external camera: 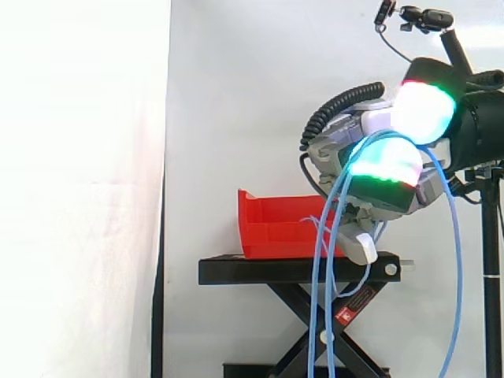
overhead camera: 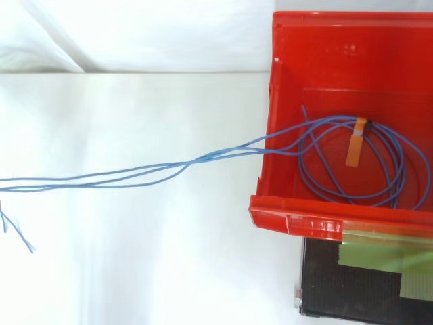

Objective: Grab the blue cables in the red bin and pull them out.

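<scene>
- Hand (external camera: 386, 169) just above and beside the red bin (external camera: 276, 228), curled fingers clamped on blue cables (overhead camera: 203, 160).
- Coil lying inside the bin; strands trailing out over its wall, hanging down past it.

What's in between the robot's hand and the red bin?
Just the blue cables. In the side view they stretch from the red bin up to the hand, whose fingers are curled round them.
</scene>
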